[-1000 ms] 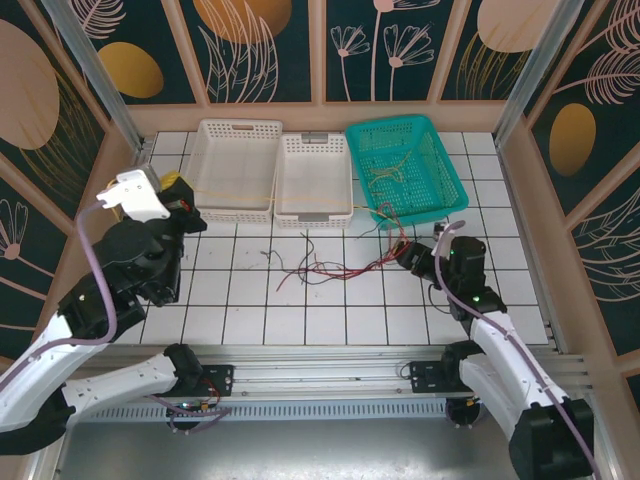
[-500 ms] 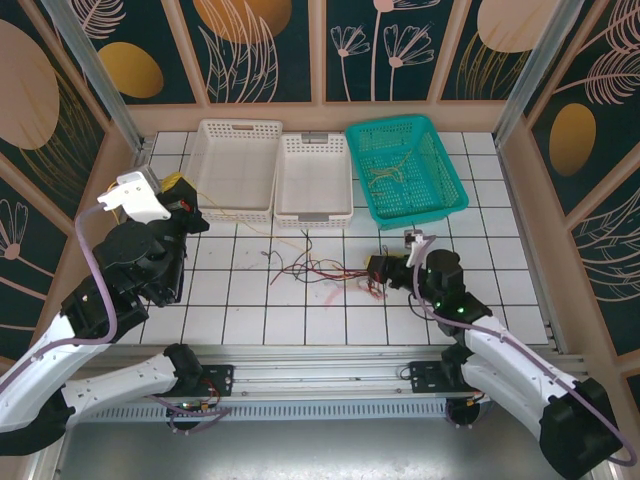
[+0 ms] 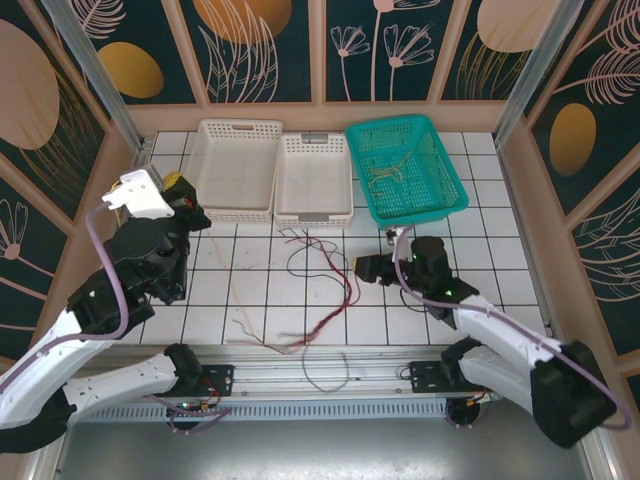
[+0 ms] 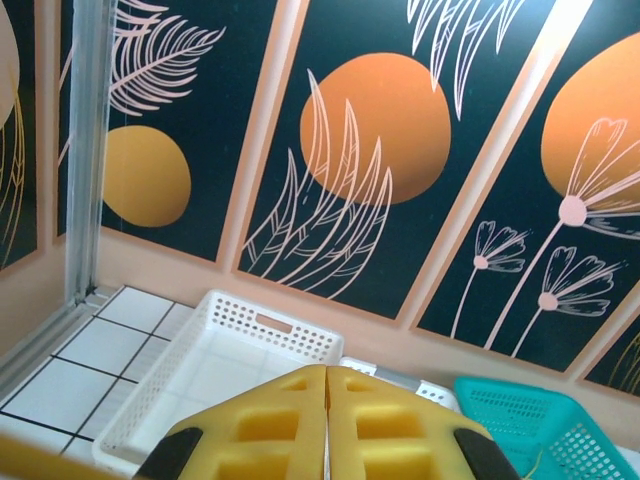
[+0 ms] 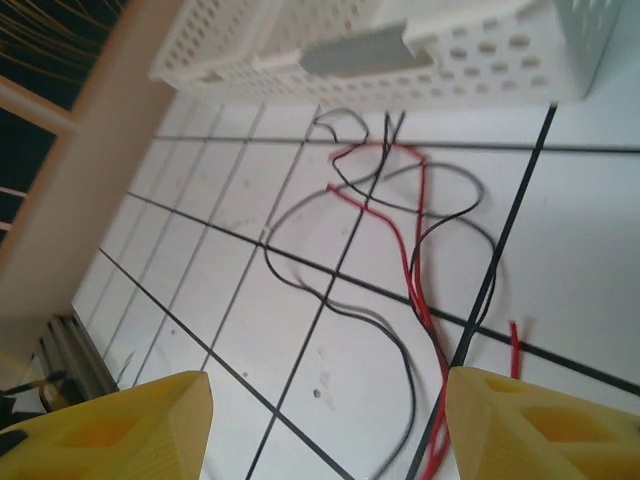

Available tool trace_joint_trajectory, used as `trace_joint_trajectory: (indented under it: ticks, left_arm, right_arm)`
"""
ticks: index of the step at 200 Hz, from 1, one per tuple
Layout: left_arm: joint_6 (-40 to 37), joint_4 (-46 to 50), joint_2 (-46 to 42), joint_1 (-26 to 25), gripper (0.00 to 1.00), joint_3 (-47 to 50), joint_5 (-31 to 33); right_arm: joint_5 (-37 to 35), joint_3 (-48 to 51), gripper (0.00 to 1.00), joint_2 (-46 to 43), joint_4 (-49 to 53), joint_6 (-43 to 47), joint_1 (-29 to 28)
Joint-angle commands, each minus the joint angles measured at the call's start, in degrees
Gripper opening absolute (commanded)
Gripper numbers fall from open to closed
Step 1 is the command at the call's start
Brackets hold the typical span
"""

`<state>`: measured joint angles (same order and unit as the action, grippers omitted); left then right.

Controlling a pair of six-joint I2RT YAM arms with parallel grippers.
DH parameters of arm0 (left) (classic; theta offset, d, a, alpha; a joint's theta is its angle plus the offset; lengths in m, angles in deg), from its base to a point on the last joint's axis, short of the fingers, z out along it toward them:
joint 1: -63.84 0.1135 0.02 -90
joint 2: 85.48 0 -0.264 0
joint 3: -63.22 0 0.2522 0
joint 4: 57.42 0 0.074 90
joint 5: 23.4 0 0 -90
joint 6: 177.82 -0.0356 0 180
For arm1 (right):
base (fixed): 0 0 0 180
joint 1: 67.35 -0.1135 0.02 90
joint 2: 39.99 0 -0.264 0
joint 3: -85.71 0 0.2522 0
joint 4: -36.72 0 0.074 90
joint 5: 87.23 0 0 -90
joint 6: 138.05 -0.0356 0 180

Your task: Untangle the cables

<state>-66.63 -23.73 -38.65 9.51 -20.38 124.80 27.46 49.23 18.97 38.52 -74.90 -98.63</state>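
We see the left gripper (image 4: 327,420) jaws pressed together, up near the white perforated plastic basket (image 4: 262,322). Right gripper (image 5: 325,405) jaws spread, gripping nothing. Thin red and black cables (image 3: 348,292) sprawl loose on the white tiled table (image 3: 500,262) beneath them.

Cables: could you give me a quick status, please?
Left gripper shut, raised. Right gripper open, low over cables: red and black, loose on tiles. White basket close behind them.
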Motion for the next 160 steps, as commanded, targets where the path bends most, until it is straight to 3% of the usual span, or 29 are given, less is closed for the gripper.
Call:
trace_joint_trajectory:
  ticks: [1,52,85,132,160]
  left_arm:
    - [-2.3,-1.8,1.1,0.1,0.00,-1.8,1.4]
    - [-4.2,-4.7,3.7,0.0,0.00,-3.4,-0.5]
    - [-5.8,-6.2,4.2,0.0,0.00,-3.7,-0.6]
    - [-7.2,-7.3,4.1,0.0,0.00,-3.4,-0.3]
    - [-10.3,-8.6,3.2,0.1,0.00,-3.9,1.2]
  right_arm:
    - [2.1,-4.7,0.63,6.4,5.8,2.3,-3.7]
    - [-7.1,-13.7,0.57,24.8,9.9,-0.9,-12.8]
    - [-14.2,-18.6,0.55,31.9,14.8,-1.4,-16.5]
    - [-25.2,-21.0,0.48,36.4,20.3,-2.2,-16.7]
    - [-26.5,-18.4,0.35,37.1,19.6,-3.3,-10.6]
